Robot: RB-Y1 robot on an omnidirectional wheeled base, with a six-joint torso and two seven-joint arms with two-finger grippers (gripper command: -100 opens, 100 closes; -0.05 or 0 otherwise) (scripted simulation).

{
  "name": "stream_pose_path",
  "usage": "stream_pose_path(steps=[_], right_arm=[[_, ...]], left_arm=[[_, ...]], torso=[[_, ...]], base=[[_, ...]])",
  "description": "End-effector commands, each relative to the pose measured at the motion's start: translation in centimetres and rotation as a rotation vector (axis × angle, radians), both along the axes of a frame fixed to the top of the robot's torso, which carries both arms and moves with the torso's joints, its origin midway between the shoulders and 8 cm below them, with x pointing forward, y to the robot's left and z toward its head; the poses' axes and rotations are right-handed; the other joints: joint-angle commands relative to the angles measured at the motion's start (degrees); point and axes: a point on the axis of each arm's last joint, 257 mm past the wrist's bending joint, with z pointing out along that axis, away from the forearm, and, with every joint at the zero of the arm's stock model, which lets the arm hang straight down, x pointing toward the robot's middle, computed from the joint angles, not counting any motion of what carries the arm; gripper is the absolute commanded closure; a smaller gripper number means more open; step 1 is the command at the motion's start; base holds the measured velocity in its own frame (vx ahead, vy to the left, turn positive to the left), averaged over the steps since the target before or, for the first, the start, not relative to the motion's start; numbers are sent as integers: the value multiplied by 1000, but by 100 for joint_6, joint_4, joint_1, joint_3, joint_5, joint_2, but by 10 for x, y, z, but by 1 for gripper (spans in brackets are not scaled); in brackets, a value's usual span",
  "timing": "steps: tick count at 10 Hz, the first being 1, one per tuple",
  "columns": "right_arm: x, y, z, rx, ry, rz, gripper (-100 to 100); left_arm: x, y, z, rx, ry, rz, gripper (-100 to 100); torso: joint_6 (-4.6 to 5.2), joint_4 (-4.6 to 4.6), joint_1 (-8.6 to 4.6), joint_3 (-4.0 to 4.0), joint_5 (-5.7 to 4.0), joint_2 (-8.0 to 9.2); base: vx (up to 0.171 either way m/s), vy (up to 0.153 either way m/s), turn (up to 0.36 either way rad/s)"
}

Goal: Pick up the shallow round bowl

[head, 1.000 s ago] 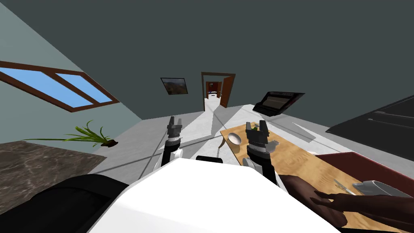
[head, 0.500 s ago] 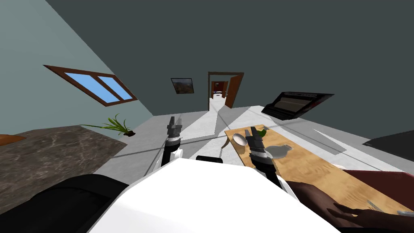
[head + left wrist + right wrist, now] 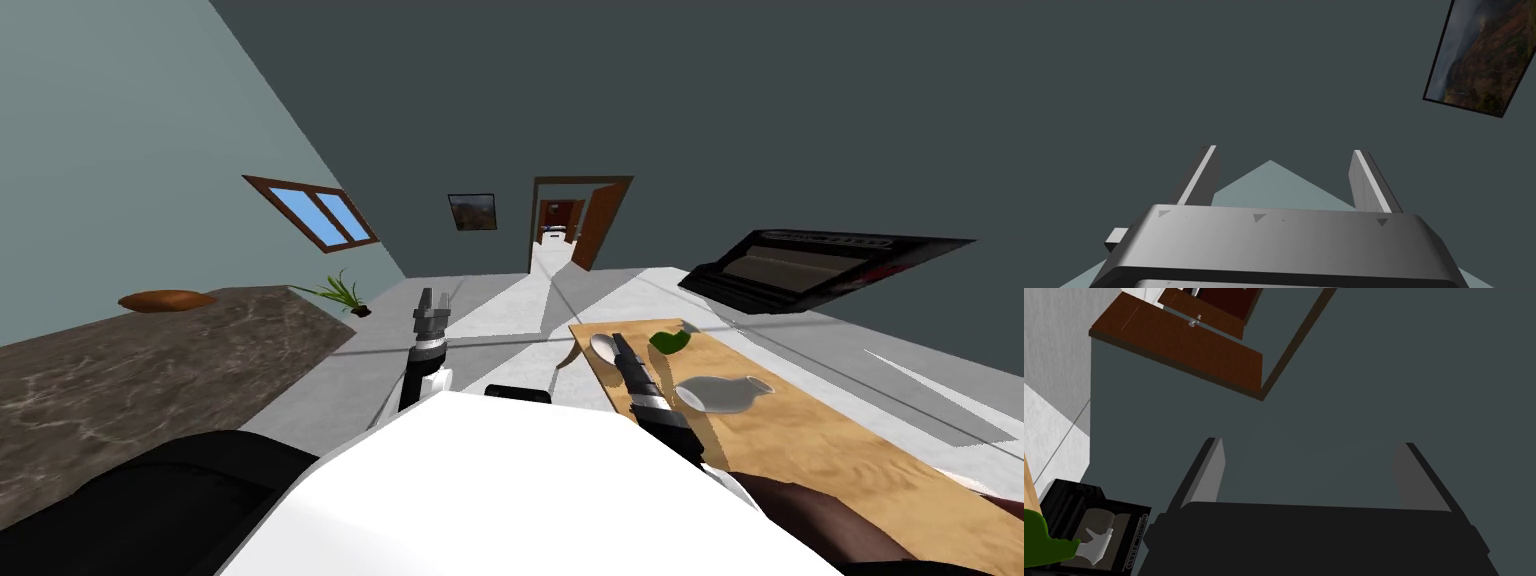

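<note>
Wooden table (image 3: 850,470) end holds bowl (image 3: 601,346). View has swung as I turn; right gripper (image 3: 619,342) now just beside bowl, perhaps over rim, hard to tell. Fingers (image 3: 1210,475) wide apart, empty, aimed at wall: must tip down. Left gripper (image 3: 1283,149) spread, empty, idle.

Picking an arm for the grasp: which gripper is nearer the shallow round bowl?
Right. The right gripper hovers just beside the bowl above the wooden table; the left gripper is over the floor, well clear of the table.
</note>
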Motion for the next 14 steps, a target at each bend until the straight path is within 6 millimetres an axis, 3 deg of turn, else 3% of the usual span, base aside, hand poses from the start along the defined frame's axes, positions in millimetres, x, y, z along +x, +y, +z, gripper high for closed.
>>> stream_pose_path(steps=[1,2,3,4,6,7,8,9,10,11,12,13,14], right_arm=[[-19,-25,-43,-69,144,-35,-100],[-20,-25,-45,-83,152,-33,-100],[-37,-41,-75,-126,251,-56,-100],[-37,-40,-75,-135,253,-53,-100],[-80,-74,-130,-220,452,-93,-100],[-81,-73,-132,-240,461,-88,-100],[-107,-90,-157,-283,562,-102,-100],[-108,-90,-158,-293,566,-101,-100],[-137,-107,-181,-340,669,-112,-100],[-137,-106,-182,-345,671,-110,-100],[-165,-121,-200,-399,766,-114,-100],[-168,-123,-203,-398,774,-116,-100],[-200,-138,-220,-450,872,-118,-100]], left_arm=[[0,0,0,0,0,0,0],[0,0,0,0,0,0,0],[0,0,0,0,0,0,0],[0,0,0,0,0,0,0],[0,0,0,0,0,0,0],[0,0,0,0,0,0,0],[0,0,0,0,0,0,0],[0,0,0,0,0,0,0],[0,0,0,0,0,0,0],[0,0,0,0,0,0,0],[0,0,0,0,0,0,0],[0,0,0,0,0,0,0],[0,0,0,0,0,0,0]], torso=[[0,0,0,0,0,0],[0,1,3,4,1,7],[5,1,-4,2,0,3],[1,0,-3,0,-1,-1],[2,-2,-8,-4,-1,-7],[1,0,-4,1,0,3],[4,1,-7,0,-1,-2],[2,-1,-6,-2,0,-4],[5,-1,-12,-4,-1,-8],[2,-1,-10,-4,-2,-7],[5,-1,-15,-4,-2,-7],[2,-1,-13,-4,-2,-8],[6,-1,-16,-5,-3,-9]], base=[[-89,67,385],[-66,43,113],[-52,51,254],[-35,34,138],[-55,48,335],[-56,45,200],[-41,52,298],[-34,34,147],[-39,39,278],[-38,31,177],[-38,44,284],[-29,29,165],[-34,35,331]])
